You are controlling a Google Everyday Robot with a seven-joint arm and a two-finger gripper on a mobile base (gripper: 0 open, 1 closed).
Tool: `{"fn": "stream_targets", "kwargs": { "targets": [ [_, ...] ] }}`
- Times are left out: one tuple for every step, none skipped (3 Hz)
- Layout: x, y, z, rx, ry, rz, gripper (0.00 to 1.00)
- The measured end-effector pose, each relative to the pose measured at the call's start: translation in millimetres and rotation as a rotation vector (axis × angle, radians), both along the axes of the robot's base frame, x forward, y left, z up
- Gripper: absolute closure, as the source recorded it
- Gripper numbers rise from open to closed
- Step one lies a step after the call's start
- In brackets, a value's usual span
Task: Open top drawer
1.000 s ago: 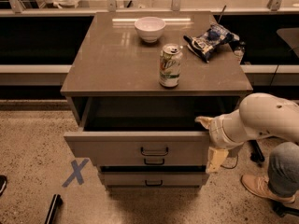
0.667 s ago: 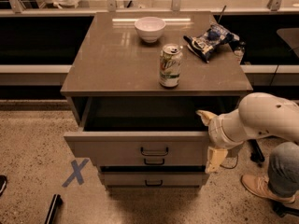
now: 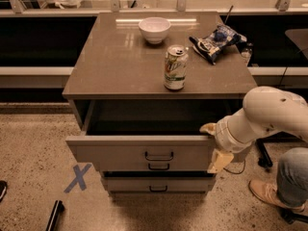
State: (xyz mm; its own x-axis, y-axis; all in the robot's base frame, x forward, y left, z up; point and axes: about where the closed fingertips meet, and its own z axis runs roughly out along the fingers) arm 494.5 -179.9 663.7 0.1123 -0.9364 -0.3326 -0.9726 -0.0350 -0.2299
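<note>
The top drawer [image 3: 115, 153] of the grey-beige cabinet stands pulled out toward me, its inside [image 3: 144, 121] dark and in shadow. Its small dark bar handle [image 3: 159, 156] is at the centre of the front panel. My gripper [image 3: 214, 145] is at the right end of the drawer front, well to the right of the handle. Its fingers are spread apart: one fingertip [image 3: 208, 128] is at the drawer's top edge and the other [image 3: 219, 161] hangs below, by the panel's right corner. My white arm [image 3: 269, 112] reaches in from the right.
Two shorter drawers [image 3: 158, 184] sit shut below. On the cabinet top [image 3: 110, 66] stand a soda can [image 3: 174, 67], a white bowl [image 3: 154, 29] and a chip bag [image 3: 216, 40]. A person's leg and shoe [image 3: 284, 182] are at lower right. A blue tape X [image 3: 77, 177] marks the floor.
My gripper has barely shifted at the drawer's right end. The drawer stands as far out as before.
</note>
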Motion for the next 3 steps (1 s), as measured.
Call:
{"fn": "stream_targets", "kwargs": {
  "targets": [
    [-18.8, 0.4, 1.1, -0.01, 0.084, 0.0, 0.45],
    [-34.7, 1.8, 5.5, -0.011, 0.148, 0.021, 0.45],
    [-43.6, 1.5, 13.6, -0.002, 0.176, 0.034, 0.27]
  ]
}}
